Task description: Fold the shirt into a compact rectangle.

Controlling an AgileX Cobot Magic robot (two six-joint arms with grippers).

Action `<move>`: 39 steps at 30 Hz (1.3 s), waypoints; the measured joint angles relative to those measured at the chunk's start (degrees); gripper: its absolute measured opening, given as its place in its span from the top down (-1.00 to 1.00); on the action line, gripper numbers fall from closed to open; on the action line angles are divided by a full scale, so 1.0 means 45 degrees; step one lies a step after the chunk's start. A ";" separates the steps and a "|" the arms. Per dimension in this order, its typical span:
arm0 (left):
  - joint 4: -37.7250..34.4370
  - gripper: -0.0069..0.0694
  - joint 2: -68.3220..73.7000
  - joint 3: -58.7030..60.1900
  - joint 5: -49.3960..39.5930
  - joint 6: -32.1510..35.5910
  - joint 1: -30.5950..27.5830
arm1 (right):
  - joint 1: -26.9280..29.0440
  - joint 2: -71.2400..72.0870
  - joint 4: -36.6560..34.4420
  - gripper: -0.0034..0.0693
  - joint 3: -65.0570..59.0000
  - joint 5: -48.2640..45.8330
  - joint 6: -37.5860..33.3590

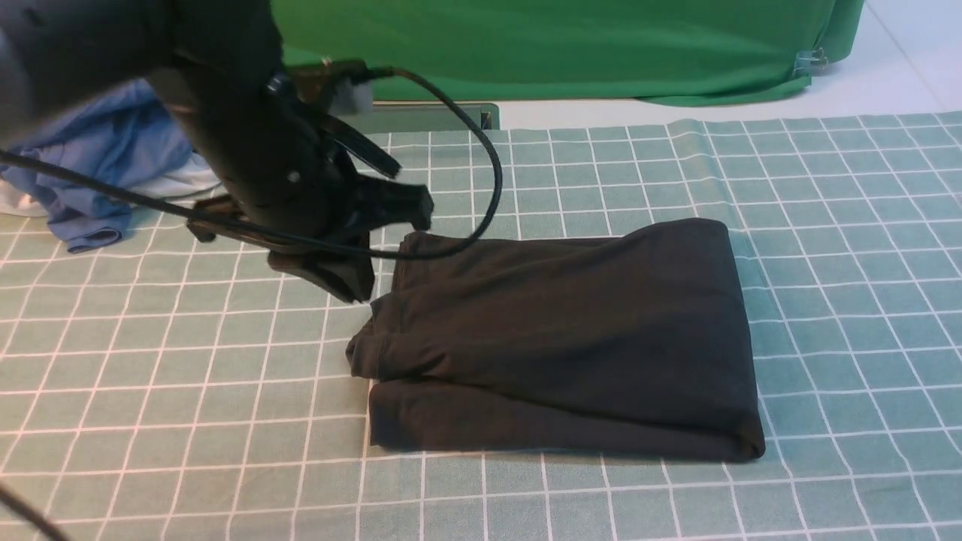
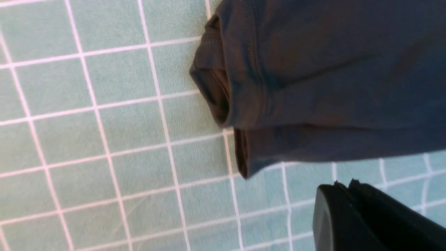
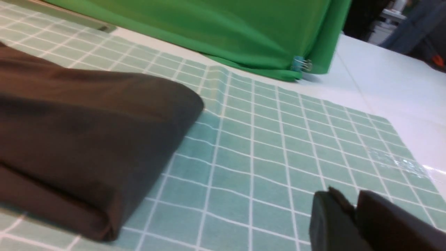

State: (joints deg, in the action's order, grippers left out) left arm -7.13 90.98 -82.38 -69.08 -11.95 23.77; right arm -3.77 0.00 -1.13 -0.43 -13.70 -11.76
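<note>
The black shirt (image 1: 564, 330) lies folded into a thick rectangle on the checked cloth, right of centre. Its layered open edges face left and its rounded fold faces right. No print or neck label shows. My left gripper (image 1: 353, 289) hovers just off the shirt's far left corner, holding nothing. In the left wrist view the left gripper (image 2: 345, 182) has its jaws pressed together beside the shirt's (image 2: 331, 69) stacked hems. The right arm is out of the front view. In the right wrist view the right gripper (image 3: 345, 195) is partly open and empty over the cloth, well clear of the shirt's (image 3: 76, 132) folded end.
A green-and-white checked tablecloth (image 1: 150, 421) covers the table. Blue and white garments (image 1: 98, 173) are heaped at the far left. A bright green cloth (image 1: 564, 45) hangs along the back, held by a clip (image 1: 808, 60). Bare white table (image 3: 400, 87) lies beyond the cloth's right edge.
</note>
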 joint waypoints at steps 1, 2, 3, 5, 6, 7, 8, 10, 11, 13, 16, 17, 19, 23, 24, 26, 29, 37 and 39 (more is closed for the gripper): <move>0.0013 0.78 -0.0390 0.0067 -0.0005 0.0000 0.0000 | -0.0088 0.0000 0.0000 0.53 0.0000 0.0000 0.0000; 0.0013 0.78 -0.0908 0.0251 -0.0005 0.0011 -0.0002 | -0.0115 0.0000 0.0000 0.51 0.0000 0.0000 0.0000; 0.0013 0.78 -0.1278 0.0451 -0.0005 0.0023 -0.0002 | -0.0115 0.0000 0.0000 0.51 0.0000 0.0000 0.0000; 0.0013 0.78 -0.2328 0.1186 -0.0005 0.0037 -0.0014 | -0.0115 0.0000 0.0000 0.50 0.0000 0.0000 0.0000; 0.0013 0.78 -0.2441 0.1280 -0.0005 0.0037 -0.0014 | -0.0115 0.0000 0.0000 0.49 0.0000 0.0000 0.0000; 0.0013 0.78 -0.3541 0.2213 0.0137 0.0047 -0.0027 | -0.0115 0.0000 0.0000 0.48 0.0000 0.0000 0.0000; 0.0013 0.78 -0.4067 0.2676 0.0315 0.0082 -0.0027 | -0.0115 0.0000 0.0000 0.48 0.0000 0.0000 0.0000; 0.0000 0.78 -0.5451 0.3907 0.0944 0.0372 -0.0027 | -0.0115 0.0000 0.0000 0.46 0.0000 0.0000 0.0000; -0.0025 0.78 -0.6199 0.4566 0.1368 0.0520 -0.0027 | -0.0115 0.0000 0.0000 0.46 0.0000 0.0000 0.0000; -0.0133 0.78 -0.7644 0.5823 0.2415 0.0720 -0.0027 | -0.0128 0.0000 0.0000 0.45 0.0000 0.0000 0.0000; -0.0491 0.78 -0.9982 0.8058 0.4661 0.0764 -0.0027 | -0.0128 0.0000 0.0000 0.44 0.0000 0.0000 0.0000; -0.0641 0.78 -1.0788 0.8780 0.5336 0.0775 -0.0027 | -0.0128 0.0000 0.0013 0.44 0.0000 0.0000 0.0000; -0.0838 0.78 -1.1724 0.9457 0.5916 0.0775 -0.0027 | -0.0128 0.0000 0.0013 0.42 0.0000 0.0000 0.0000; -0.1145 0.78 -1.4815 1.1400 0.6476 0.0639 -0.0027 | -0.0128 0.0000 0.0013 0.40 0.0000 0.0000 0.0204; -0.1134 0.78 -1.5348 1.1544 0.6298 0.0630 -0.0027 | -0.0128 0.0000 0.0013 0.39 0.0000 0.0000 0.0395; -0.1090 0.78 -1.6178 1.1636 0.5940 0.0630 -0.0027 | -0.0128 0.0000 0.0013 0.38 0.0000 0.0000 0.0717; -0.1052 0.78 -1.7194 1.1636 0.5658 0.0624 -0.0027 | -0.0128 0.0000 0.0013 0.36 0.0000 -0.0013 0.1090; -0.1041 0.78 -1.7689 1.1879 0.6834 0.0580 -0.0027 | -0.0128 0.0000 0.0004 0.33 0.0000 -0.0042 0.1174; -0.0888 0.78 -1.7634 1.2154 0.8622 0.0580 -0.0027 | -0.0128 0.0000 0.0004 0.31 0.0000 -0.0042 0.1174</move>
State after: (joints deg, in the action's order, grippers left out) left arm -11.13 11.63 -27.69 -30.28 -9.34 23.65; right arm -4.35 0.00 -1.11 -0.43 -13.89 -6.48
